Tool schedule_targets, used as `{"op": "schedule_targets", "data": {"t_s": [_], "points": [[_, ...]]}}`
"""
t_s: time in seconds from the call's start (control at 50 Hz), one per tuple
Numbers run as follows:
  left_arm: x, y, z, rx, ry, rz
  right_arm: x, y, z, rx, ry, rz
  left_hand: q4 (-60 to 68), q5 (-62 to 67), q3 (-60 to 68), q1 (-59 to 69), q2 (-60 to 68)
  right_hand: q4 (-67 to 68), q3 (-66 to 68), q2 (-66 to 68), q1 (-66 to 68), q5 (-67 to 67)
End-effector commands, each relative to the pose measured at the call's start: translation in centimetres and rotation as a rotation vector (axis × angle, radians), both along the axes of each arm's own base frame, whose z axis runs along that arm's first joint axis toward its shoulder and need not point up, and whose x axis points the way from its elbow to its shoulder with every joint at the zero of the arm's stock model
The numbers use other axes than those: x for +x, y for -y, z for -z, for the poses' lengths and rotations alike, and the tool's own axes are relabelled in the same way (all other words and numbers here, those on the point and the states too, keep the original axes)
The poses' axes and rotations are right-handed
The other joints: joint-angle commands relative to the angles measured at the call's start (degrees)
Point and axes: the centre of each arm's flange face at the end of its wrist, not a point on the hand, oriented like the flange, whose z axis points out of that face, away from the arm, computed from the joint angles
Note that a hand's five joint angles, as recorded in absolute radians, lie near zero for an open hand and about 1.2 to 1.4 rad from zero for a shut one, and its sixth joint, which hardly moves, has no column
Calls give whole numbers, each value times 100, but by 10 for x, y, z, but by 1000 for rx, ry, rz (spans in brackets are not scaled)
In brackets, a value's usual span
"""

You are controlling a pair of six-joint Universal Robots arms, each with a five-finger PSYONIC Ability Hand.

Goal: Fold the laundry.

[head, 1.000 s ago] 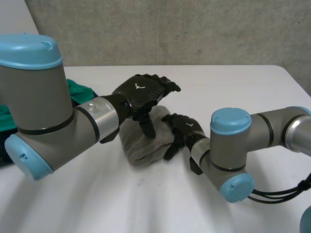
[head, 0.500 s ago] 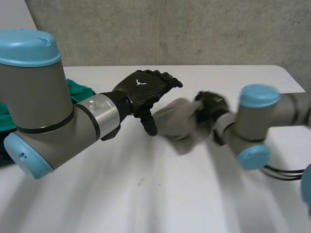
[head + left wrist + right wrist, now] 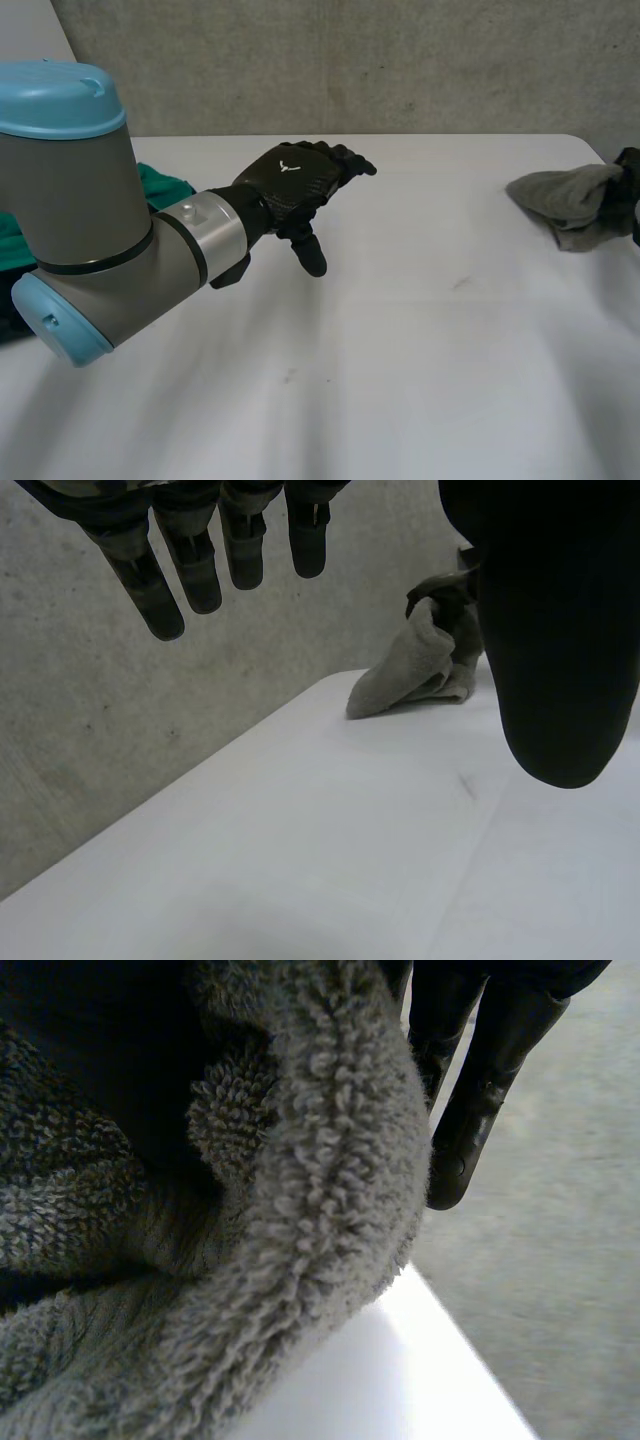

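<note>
Head view. The left arm [image 3: 90,200] reaches in over the white table [image 3: 400,360]. Its left hand [image 3: 290,185] is raised off the tabletop with the fingers [image 3: 350,163] straight and spread toward the concrete wall [image 3: 350,60], the thumb pointing down. Well apart, at the table's right edge, a grey towel [image 3: 565,195] lies bunched, its right end held by the right hand [image 3: 629,162]. A green cloth [image 3: 165,185] lies behind the left arm.
</note>
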Motion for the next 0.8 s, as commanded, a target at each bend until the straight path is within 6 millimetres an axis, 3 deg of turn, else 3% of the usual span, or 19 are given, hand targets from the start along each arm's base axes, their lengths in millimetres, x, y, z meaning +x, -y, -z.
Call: {"op": "schedule_targets", "data": {"t_s": [0.02,0.18,0.2,0.22,0.24,0.38,0.42,0.48,0.52,0.6,0.68,0.7,0.76,0.8], "points": [[-2,4,0,-7,-31,-13,-30,11,3,-59,-38,111,164,66,117,264,174,1175,1671,1331,2705,1592],[-5,5,-4,-9,-57,-11,-31,2,20,54,-58,94,198,100,151,298,207,1175,1671,1331,2705,1592],[-5,4,-4,-5,-60,-11,-32,1,21,71,-63,95,198,100,151,298,207,-118,378,38,1412,299],[-6,3,-4,0,-63,-8,-34,-1,21,90,-68,94,181,83,134,281,191,-2279,-1783,-2124,-749,-1862],[-6,3,-4,2,-65,-9,-39,-5,22,133,-81,97,181,83,134,281,191,-5825,-5329,-5669,-4295,-5408],[-6,1,-3,8,-62,-8,-54,-17,3,226,-192,105,181,83,134,281,191,-5825,-5329,-5669,-4295,-5408],[-5,1,-3,6,-61,-7,-83,-20,-2,257,-277,137,181,83,134,281,191,-5825,-5329,-5669,-4295,-5408],[-5,-1,-4,6,-63,-6,-107,-26,-7,318,-459,142,164,66,117,264,174,-5825,-5329,-5669,-4295,-5408],[-4,-1,-5,6,-63,-7,-113,-28,-11,337,-562,132,164,66,117,264,174,-5825,-5329,-5669,-4295,-5408],[-5,-1,-4,9,-61,-6,-135,-27,-33,326,-767,182,114,15,67,213,123,-5825,-5329,-5669,-4295,-5408],[-2,-1,-5,7,-63,-12,-147,-24,-81,189,-811,308,97,-1,50,197,106,-5825,-5329,-5669,-4295,-5408],[-1,-2,-7,5,-65,-14,-147,-23,-99,127,-803,334,97,-1,50,197,106,-5825,-5329,-5669,-4295,-5408],[2,-1,-13,-10,-76,-21,-142,-25,-119,60,-763,350,63,-35,17,163,73,-5825,-5329,-5669,-4295,-5408],[5,0,-15,-14,-77,-30,-116,-28,-137,-3,-684,304,46,-52,0,146,56,-5825,-5329,-5669,-4295,-5408]]}}
